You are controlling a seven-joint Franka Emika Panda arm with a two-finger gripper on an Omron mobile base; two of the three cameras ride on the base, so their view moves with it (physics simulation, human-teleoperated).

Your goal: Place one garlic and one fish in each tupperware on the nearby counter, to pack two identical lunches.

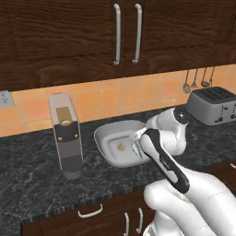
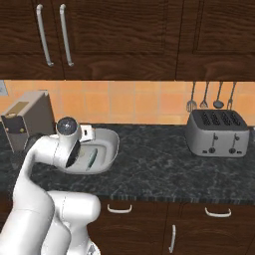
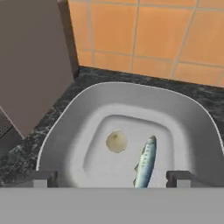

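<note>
One tupperware [image 3: 78,131] is in sight, a pale grey, rounded-square tub standing on the counter [image 1: 27,179], and in it lie one garlic [image 3: 116,141] and one fish [image 3: 145,162]. The garlic rests near the middle of the tub's floor; the fish lies just beside it, apart from it, lengthwise along the floor (its tail end is cut off by the bottom of the hand view). From the left base view the same garlic [image 1: 121,147] shows as a small tan spot on the floor of the tub [image 1: 103,138], with the fish [image 1: 137,150] next to it, partly behind the arm.

The gripper [image 3: 113,177] hangs over the near rim of the tub with its two fingertips [image 3: 41,178] spread wide, as far apart as the tub's floor is broad, and nothing is held between them.

Also on the counter: one coffee machine [image 1: 66,133], just beside the tub and not touching it, and one toaster [image 2: 217,132], well apart along the worktop. Four utensils [image 2: 205,102] hang on the tiled wall above the toaster.

Between the tub and the toaster the speckled stone is bare right out to its front edge; behind the tub only a narrow strip of stone separates it from the tiles
</note>
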